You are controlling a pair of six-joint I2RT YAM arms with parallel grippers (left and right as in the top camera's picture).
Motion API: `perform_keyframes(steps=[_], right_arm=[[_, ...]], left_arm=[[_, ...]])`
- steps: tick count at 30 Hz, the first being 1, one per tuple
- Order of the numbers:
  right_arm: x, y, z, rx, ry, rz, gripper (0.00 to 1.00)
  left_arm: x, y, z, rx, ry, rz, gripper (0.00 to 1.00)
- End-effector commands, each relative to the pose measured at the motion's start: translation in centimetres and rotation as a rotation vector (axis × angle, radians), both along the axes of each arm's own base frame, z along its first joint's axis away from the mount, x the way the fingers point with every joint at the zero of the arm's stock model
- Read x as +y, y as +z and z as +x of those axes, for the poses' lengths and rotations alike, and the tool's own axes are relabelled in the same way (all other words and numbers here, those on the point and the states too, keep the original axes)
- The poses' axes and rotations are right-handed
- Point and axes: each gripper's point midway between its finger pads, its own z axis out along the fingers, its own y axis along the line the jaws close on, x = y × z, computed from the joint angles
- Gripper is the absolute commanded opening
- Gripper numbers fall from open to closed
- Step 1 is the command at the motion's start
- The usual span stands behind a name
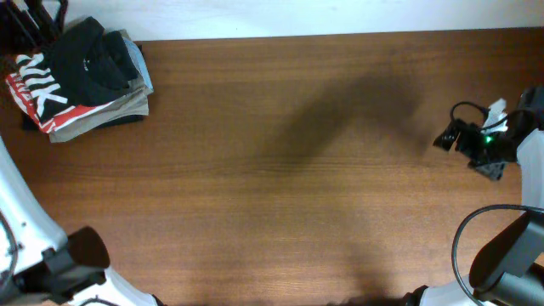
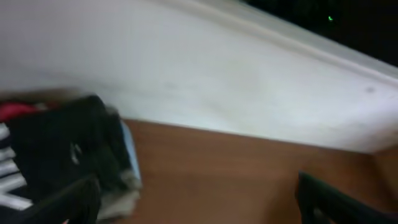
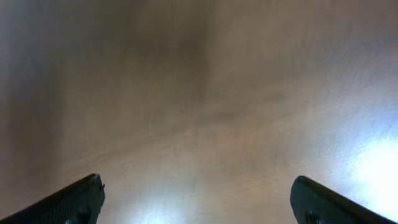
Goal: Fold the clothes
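Dark T-shirt [image 1: 89,55]: folded, atop pile at 10 o'clock corner of table [image 1: 297,170], over red shirt [image 1: 17,85] and khaki garment [image 1: 123,106]. Left gripper [image 2: 198,190]: jaws wide, empty, near pile. Likely risk: finger snags fabric, pulls fold open or tips pile off edge. Right gripper [image 3: 198,186], 3 o'clock: jaws wide, empty, over bare wood.

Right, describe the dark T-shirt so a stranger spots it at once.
At the table's far left corner sits a pile of folded clothes. The dark T-shirt lies on top: near-black, small white chest logo, above a red shirt and khaki garment.
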Motion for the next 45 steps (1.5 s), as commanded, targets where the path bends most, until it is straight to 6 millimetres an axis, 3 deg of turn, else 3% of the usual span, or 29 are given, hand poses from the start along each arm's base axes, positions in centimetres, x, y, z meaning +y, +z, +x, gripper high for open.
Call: perform_keyframes(steps=[1, 2, 8, 13, 16, 18, 21, 26, 31, 35, 39, 45], right_arm=[[0.8, 1.2, 0.8, -0.046, -0.027, 0.063, 0.99], [2.1, 1.0, -0.4, 0.005, -0.037, 0.137, 0.98], [6.1, 4.1, 0.2, -0.098, 0.024, 0.348, 0.99], [8.2, 11.4, -2.2, -0.269, 0.079, 0.259, 0.99], [11.3, 17.7, -5.8, -0.443, 0.152, 0.162, 0.99], [13.0, 20.3, -7.8, -0.534, 0.193, 0.117, 0.99], [16.1, 24.9, -12.6, -0.727, 0.274, 0.021, 0.99], [18.6, 28.4, -18.6, -0.931, 0.311, -0.095, 0.99], [20.2, 29.7, -22.9, -1.060, 0.329, -0.177, 0.99], [19.8, 28.8, -24.6, -1.050, 0.274, -0.229, 0.99], [19.9, 27.4, -24.5, -1.006, 0.290, -0.212, 0.99], [20.6, 24.0, -22.2, -1.048, 0.540, -0.266, 0.99]], left_arm=[[-1.9, 0.0, -1.9, 0.048, -0.048, -0.069, 0.99], [-2.1, -0.8, -2.5, 0.088, -0.047, -0.089, 0.99], [-2.3, -2.9, -3.9, 0.206, -0.018, -0.125, 0.99], [-2.4, -3.0, -4.0, 0.213, -0.019, -0.128, 0.99], [-2.4, -3.0, -4.0, 0.213, -0.019, -0.128, 0.99], [-2.4, -3.0, -4.0, 0.213, -0.019, -0.128, 0.99], [-2.3, -3.0, -4.0, 0.213, -0.018, -0.128, 0.99], [-2.3, -3.0, -4.0, 0.213, -0.018, -0.128, 0.99], [-2.3, -3.0, -4.0, 0.213, -0.018, -0.129, 0.99], [-2.3, -3.0, -4.0, 0.213, -0.018, -0.128, 0.99], [-2.3, -3.0, -4.0, 0.213, -0.018, -0.128, 0.99], [-2.3, -3.0, -4.0, 0.213, -0.018, -0.128, 0.99]])
